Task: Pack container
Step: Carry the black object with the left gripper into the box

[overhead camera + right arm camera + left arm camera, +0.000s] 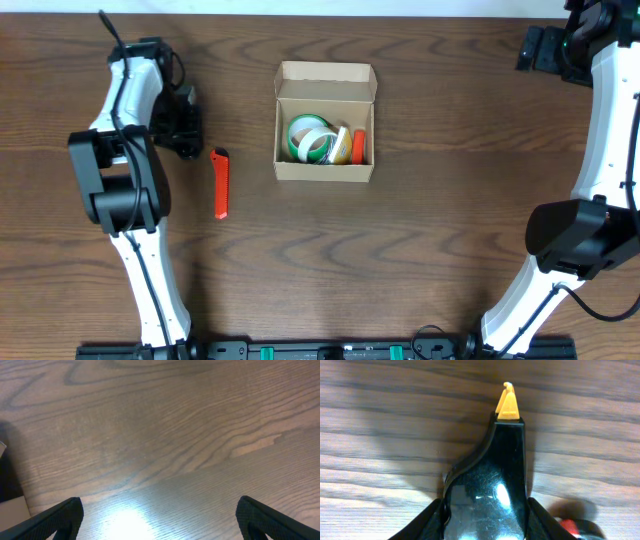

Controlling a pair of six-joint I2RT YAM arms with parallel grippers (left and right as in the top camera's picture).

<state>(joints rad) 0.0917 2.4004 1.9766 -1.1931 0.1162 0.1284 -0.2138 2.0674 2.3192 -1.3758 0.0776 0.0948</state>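
The container (325,170) is a tan cardboard box at the table's middle, open, with its flap lid (326,73) standing at the far side. Inside lie a green tape roll (308,138), a yellow item and an orange item. My left gripper (187,126) is left of the box, low over the table. In the left wrist view it (487,527) is shut on a black bottle (495,475) with a yellow tip (508,405). My right gripper (545,48) is at the far right corner, and the right wrist view shows it (162,525) open and empty over bare wood.
A red cutter (220,183) lies on the table just right of and nearer than my left gripper; a blurred part of it shows in the left wrist view (570,527). The table is dark brown wood.
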